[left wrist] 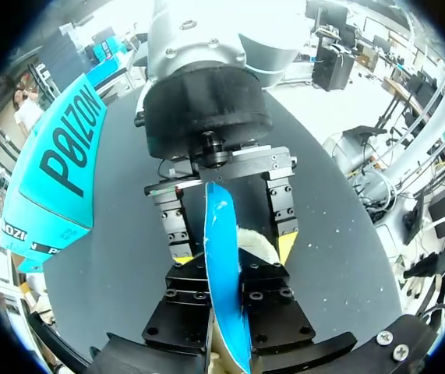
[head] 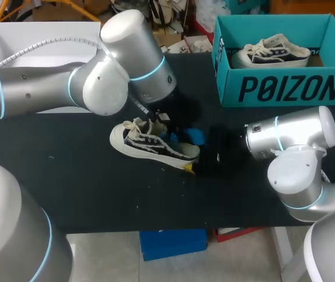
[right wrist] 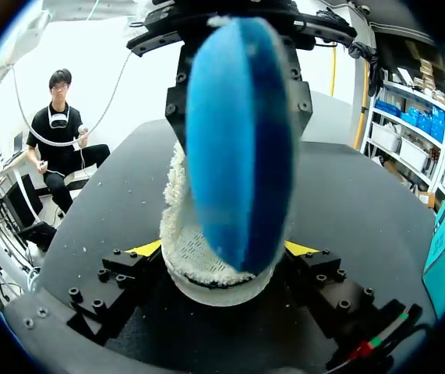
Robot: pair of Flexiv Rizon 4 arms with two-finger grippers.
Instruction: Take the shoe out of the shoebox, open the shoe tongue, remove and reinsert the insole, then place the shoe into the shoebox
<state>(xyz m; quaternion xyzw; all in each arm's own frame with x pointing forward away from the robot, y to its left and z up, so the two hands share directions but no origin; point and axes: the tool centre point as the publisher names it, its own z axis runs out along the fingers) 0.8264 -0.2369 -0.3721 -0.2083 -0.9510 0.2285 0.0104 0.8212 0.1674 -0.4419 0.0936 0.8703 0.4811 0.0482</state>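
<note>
My left arm [head: 105, 82] comes in from the left of the frame, its bulky elbow high at centre, and drops its wrist steeply onto the heel end of the shoe [head: 146, 144]. My right arm [head: 290, 147] enters from the lower right and lies low, wrist pointing left at the same heel.

The left gripper [head: 170, 126] is clamped on the blue insole [right wrist: 238, 140], which stands on edge between its fingers, rising out of the shoe's opening. The right gripper [right wrist: 222, 253] is closed on the fleecy heel, a yellow tip pressed to each side.

The shoe rests on its sole mid-table, toe pointing left. The teal shoebox [head: 284, 88] sits at upper right, well apart, with a second shoe [head: 270, 53] inside. A wide strip of dark table [head: 85, 188] lies between the shoe and the near edge at the bottom, and more stretches to the left.
</note>
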